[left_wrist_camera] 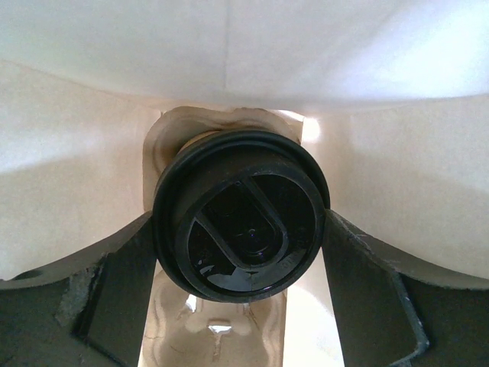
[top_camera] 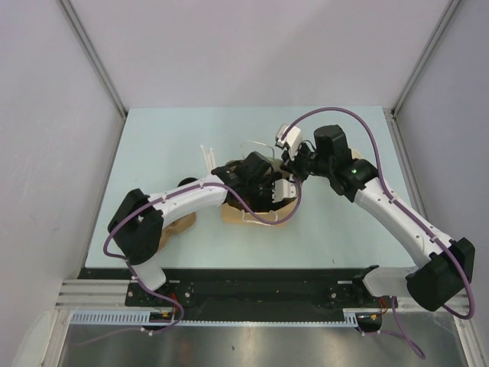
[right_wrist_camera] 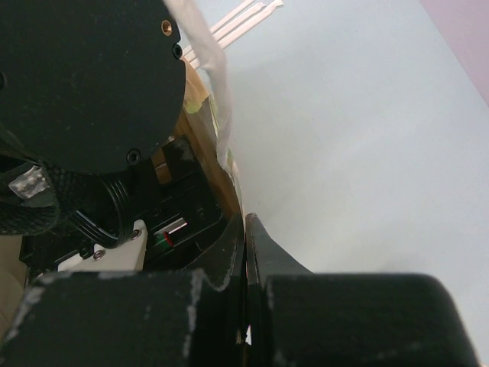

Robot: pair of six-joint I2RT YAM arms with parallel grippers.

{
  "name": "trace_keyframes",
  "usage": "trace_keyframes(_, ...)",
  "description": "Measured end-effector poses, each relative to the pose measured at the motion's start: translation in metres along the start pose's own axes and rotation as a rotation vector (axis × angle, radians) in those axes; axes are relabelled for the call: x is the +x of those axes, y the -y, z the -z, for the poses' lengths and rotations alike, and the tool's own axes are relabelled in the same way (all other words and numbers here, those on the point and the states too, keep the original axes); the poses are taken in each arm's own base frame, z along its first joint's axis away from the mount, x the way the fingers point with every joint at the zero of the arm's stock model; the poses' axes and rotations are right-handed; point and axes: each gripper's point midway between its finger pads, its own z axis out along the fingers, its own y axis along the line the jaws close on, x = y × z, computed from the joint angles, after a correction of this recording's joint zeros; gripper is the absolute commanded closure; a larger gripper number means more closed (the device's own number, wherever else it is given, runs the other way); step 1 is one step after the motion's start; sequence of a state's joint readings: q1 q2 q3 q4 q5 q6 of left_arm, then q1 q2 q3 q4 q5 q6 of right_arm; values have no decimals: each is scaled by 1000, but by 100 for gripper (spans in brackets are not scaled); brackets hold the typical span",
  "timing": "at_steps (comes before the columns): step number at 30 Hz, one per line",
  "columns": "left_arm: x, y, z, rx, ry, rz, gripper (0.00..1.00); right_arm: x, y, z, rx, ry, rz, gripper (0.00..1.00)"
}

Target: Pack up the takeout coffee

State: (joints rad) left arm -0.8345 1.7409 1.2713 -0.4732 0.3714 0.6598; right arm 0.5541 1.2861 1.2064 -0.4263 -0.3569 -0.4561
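The takeout coffee shows its round black lid from above, deep inside the brown paper bag. My left gripper has reached into the bag, one finger pressed against each side of the lid. Below the cup lies brown moulded pulp. In the top view the left wrist hides the cup, and only the bag's edges show. My right gripper is shut on the bag's rim at the bag's right side.
White wrapped straws lie on the pale table behind the bag, also visible as straws in the right wrist view. A tan paper item sits partly under the left forearm. The two wrists are close together over the bag.
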Motion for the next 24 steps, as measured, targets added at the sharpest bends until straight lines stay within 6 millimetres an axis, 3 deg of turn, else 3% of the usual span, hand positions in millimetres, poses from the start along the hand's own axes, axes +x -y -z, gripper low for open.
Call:
trace_keyframes(4,-5,-1,6,-12,18,-2,63,-1,0,-1,-3,5,-1,100)
trace_keyframes(7,-6,-1,7,-18,30,-2,53,0,0,-1,-6,4,2,100)
trace_keyframes(24,-6,-3,13,-70,68,23,26,1,2,-1,-23,16,-71,100)
